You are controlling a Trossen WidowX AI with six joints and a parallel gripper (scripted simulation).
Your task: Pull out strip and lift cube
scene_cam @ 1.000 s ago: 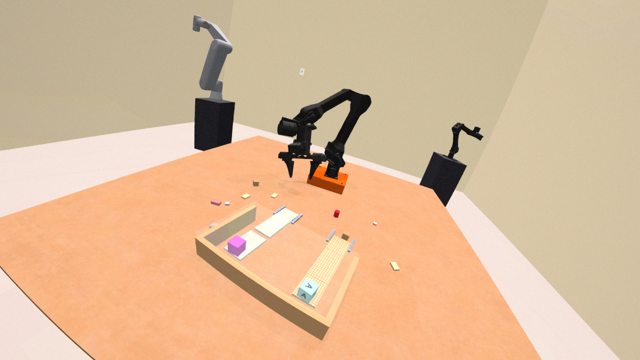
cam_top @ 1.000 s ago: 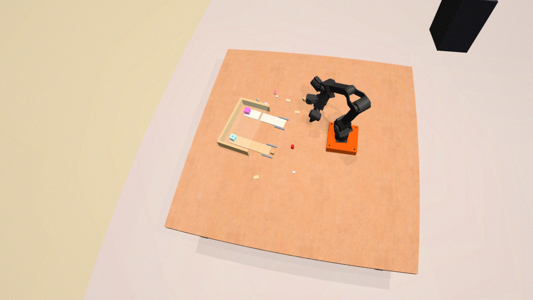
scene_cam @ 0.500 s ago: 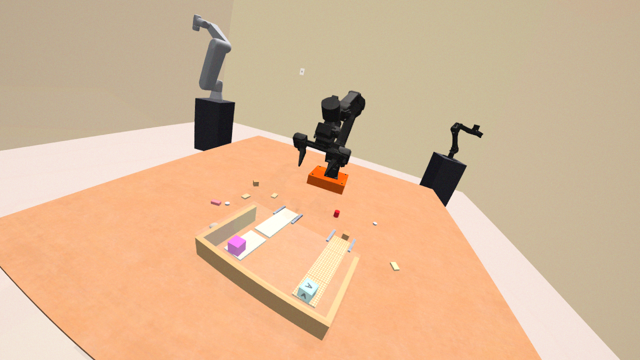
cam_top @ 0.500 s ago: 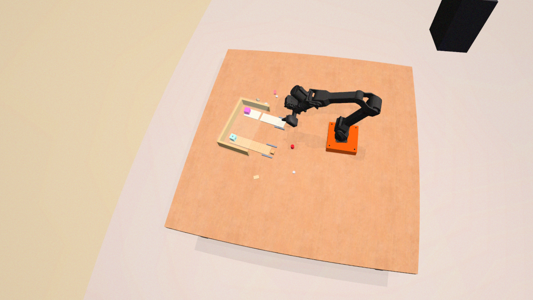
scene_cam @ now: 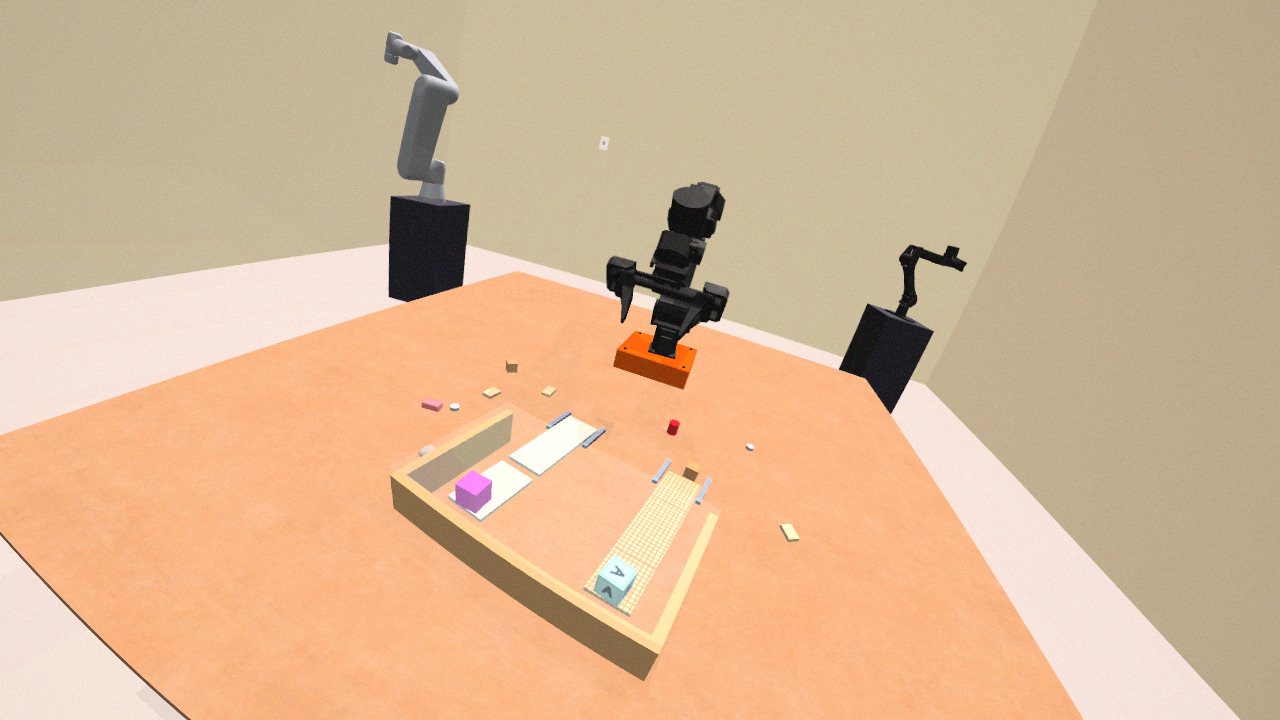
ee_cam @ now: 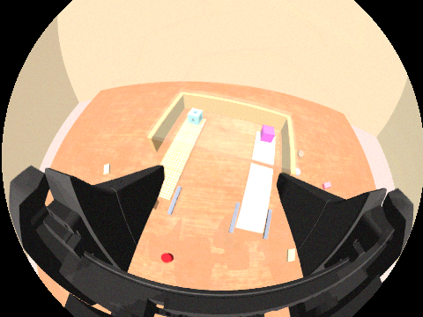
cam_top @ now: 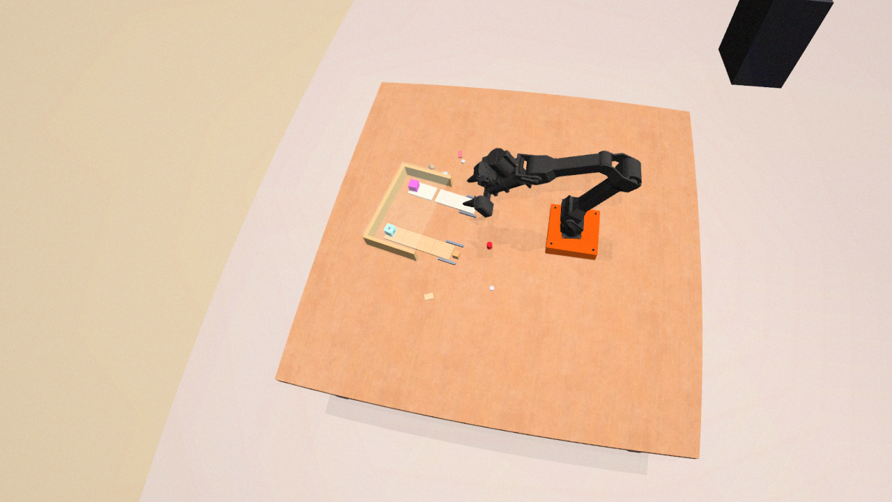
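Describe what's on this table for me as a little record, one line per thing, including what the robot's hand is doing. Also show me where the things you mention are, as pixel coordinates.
gripper (cam_top: 472, 190) (scene_cam: 654, 324) (ee_cam: 220, 173): open, nothing between its fingers
checked strip (cam_top: 424, 243) (scene_cam: 654, 528) (ee_cam: 178, 158): one piece
labelled cube (cam_top: 389, 230) (scene_cam: 615, 581) (ee_cam: 195, 116): pale blue, letter A, on the checked strip's far end from the robot
white strip (cam_top: 454, 199) (scene_cam: 553, 445) (ee_cam: 256, 195): two pieces, gap between
magenta cube (cam_top: 413, 185) (scene_cam: 473, 491) (ee_cam: 267, 134): on the white strip's farther piece
wooden wall (cam_top: 385, 201) (scene_cam: 519, 565) (ee_cam: 235, 106): three sides, open toward the robot
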